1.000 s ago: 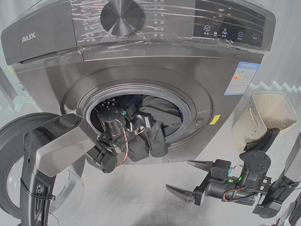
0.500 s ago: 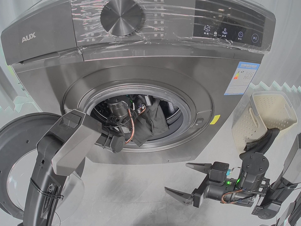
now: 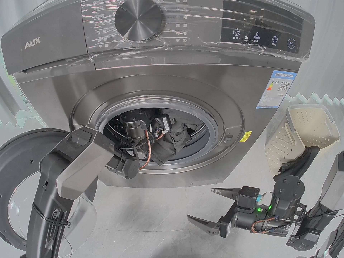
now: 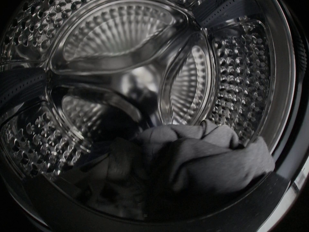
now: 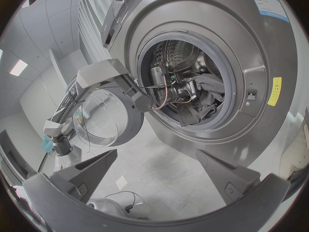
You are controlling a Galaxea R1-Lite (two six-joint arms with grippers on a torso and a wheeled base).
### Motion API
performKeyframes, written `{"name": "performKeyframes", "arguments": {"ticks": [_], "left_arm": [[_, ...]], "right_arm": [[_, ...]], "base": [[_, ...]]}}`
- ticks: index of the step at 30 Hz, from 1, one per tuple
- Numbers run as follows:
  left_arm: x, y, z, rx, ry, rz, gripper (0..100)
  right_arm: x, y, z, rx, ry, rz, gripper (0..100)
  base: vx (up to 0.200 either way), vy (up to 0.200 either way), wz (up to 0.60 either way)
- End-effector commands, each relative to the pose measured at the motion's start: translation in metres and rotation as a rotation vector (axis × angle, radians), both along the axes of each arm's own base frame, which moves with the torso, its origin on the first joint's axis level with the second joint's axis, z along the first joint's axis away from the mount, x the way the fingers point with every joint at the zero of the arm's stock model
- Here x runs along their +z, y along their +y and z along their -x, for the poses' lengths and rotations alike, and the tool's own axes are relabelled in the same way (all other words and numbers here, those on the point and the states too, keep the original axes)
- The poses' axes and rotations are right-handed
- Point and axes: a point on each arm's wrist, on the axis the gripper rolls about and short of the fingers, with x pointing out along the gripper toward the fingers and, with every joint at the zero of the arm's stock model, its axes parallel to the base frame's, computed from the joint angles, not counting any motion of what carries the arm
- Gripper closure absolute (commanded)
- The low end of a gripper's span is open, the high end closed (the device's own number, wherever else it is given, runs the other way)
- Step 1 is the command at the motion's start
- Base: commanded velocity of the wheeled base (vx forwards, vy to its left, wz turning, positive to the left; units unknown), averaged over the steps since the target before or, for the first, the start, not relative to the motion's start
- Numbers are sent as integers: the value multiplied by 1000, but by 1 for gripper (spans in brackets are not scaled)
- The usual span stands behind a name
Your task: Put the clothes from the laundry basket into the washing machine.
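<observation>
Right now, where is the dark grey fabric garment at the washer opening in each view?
Head view: dark grey fabric garment hangs from the perforated steel drum, centre.
Left wrist view: garment heaped at the drum's front lip.
Right wrist view: garment spilling from the drum.
Shared landmark: that drum.

Soft, even light fills the head view. The washer is bright, and its straight edges bow toward the rim of the frame. Glare streaks the film over the panel and fans across the knob. The floor carries faint, soft-edged shadows. The drum is dim inside: its steel dimples glint and the cloth is half lit, with black beneath it. The right wrist view bends strongly, has dark corners, and shows a glowing ceiling lamp.
</observation>
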Motion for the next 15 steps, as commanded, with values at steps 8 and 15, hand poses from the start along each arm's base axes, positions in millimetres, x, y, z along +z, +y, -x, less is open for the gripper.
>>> {"name": "performKeyframes", "arguments": {"ticks": [8, 15], "left_arm": [[-1, 6, 41, -89, 206, -129, 0], [-37, -9, 52, -160, 280, -202, 0]], "right_arm": [[-1, 0, 0, 0, 2, 2, 0], [-1, 0, 0, 1, 2, 2, 0]], "base": [[0, 0, 0], [0, 0, 0]]}}
